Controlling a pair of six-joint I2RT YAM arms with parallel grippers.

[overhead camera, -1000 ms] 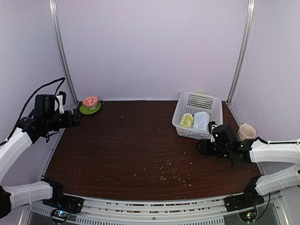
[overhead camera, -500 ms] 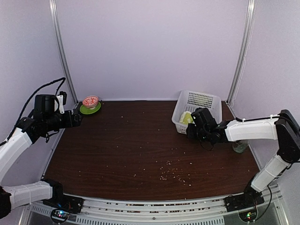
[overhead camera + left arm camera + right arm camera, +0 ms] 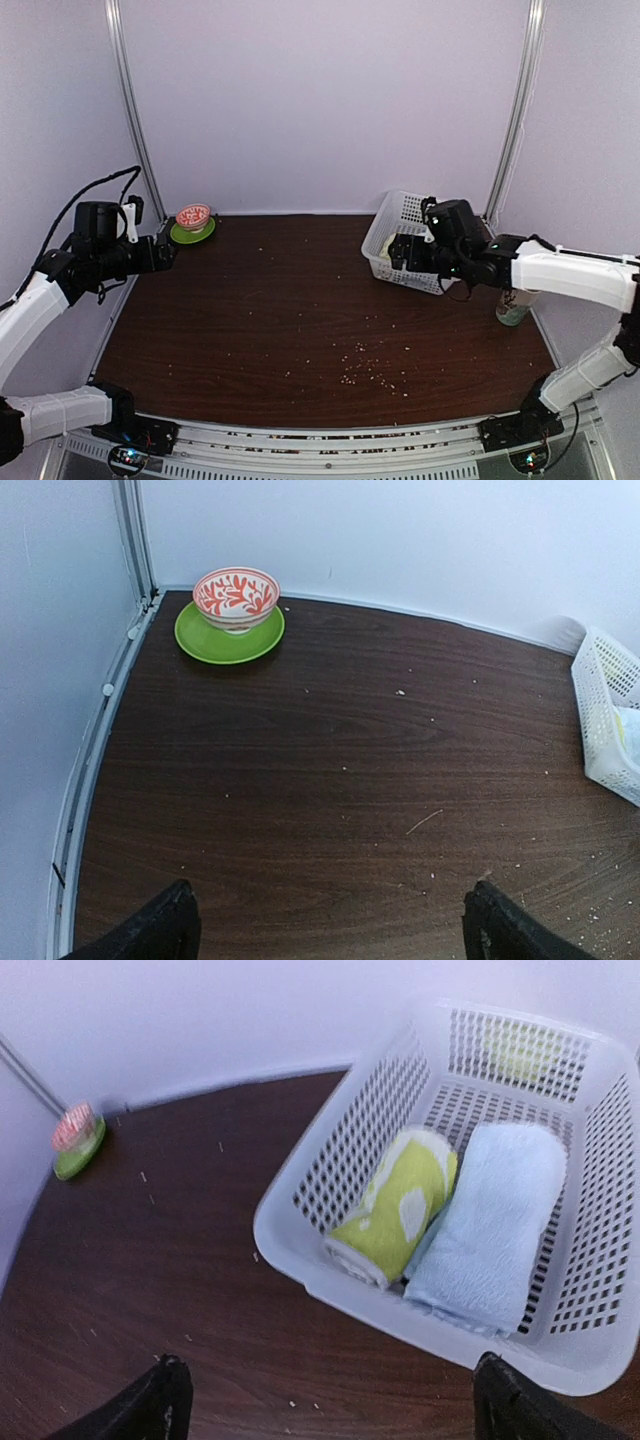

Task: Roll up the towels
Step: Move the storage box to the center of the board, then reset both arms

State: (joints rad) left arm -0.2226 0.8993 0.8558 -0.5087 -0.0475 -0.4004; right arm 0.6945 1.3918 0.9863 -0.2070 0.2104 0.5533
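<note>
Both towels lie rolled side by side inside a white plastic basket (image 3: 300, 1250): the yellow-green patterned one (image 3: 395, 1205) on the left, the light-blue one (image 3: 495, 1220) on the right. My right gripper (image 3: 335, 1410) hovers open and empty over the dark table just in front of the basket's near rim. From above, the right arm covers the towels, and the right gripper (image 3: 398, 256) is over the basket (image 3: 378, 235). My left gripper (image 3: 330, 935) is open and empty above the table at the far left, also seen from above (image 3: 165, 250).
A red-patterned bowl (image 3: 236, 592) sits on a green plate (image 3: 230, 640) in the back left corner. A cup (image 3: 513, 306) stands by the right wall under my right arm. Crumbs (image 3: 365, 375) are scattered on the near middle of the table. Walls close off three sides.
My right arm has moved from just in front of the basket to above the basket, and its jaws have opened wide. The left arm has not moved.
</note>
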